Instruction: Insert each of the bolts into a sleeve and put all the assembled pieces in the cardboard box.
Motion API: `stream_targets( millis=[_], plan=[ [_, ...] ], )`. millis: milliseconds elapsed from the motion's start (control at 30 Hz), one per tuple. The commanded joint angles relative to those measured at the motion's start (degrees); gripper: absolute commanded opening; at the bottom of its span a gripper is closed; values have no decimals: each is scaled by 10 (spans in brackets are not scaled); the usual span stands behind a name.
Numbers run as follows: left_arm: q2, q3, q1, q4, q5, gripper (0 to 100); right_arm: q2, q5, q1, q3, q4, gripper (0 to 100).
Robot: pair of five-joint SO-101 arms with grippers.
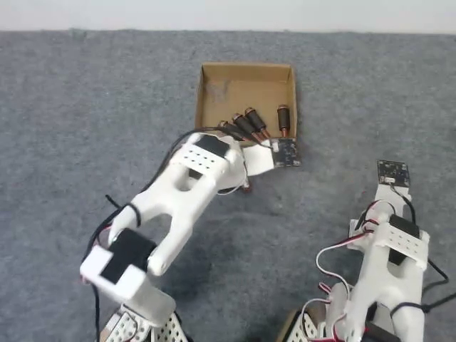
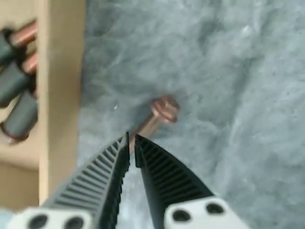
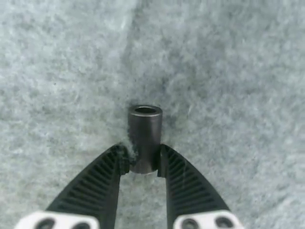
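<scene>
Four assembled pieces [image 1: 246, 126] in cardboard box [image 1: 246, 67], upper centre; left gripper [image 2: 132, 143] is shut and empty above bolt [image 2: 162, 112] on carpet, right gripper [image 3: 143, 164] clamps sleeve [image 3: 145, 136], bore exposed for insertion.

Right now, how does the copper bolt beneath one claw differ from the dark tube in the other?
The bolt is copper-coloured, the sleeve dark grey. The bolt is a thin shaft with a wider head; the sleeve is a hollow tube. The bolt lies slanted beneath the left gripper; the sleeve points straight out of the right gripper. Only the sleeve is pinched at one end over grey carpet.
</scene>
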Motion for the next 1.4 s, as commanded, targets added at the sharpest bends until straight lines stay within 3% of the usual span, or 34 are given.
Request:
stream_targets(
  millis=[0, 333, 767, 967, 1067, 1367],
  plan=[
    [8, -57, 1, -11, -16, 20, -16, 8, -17, -2, -10, 7],
    [75, -171, 0, 127, -62, 94, -16, 10, -19, -2, -13, 7],
    [166, -216, -6, 93, -75, 94, -18, 25, -20, -2, -10, 7],
    [205, -263, 1, 134, -73, 93, -18, 26, -20, -2, -11, 7],
    [219, -269, 15, 143, -71, 41, -17, 26, -20, -2, -12, 7],
    [223, -281, 18, 145, 82, 12, -16, 27, -21, -2, -14, 7]
  ],
)
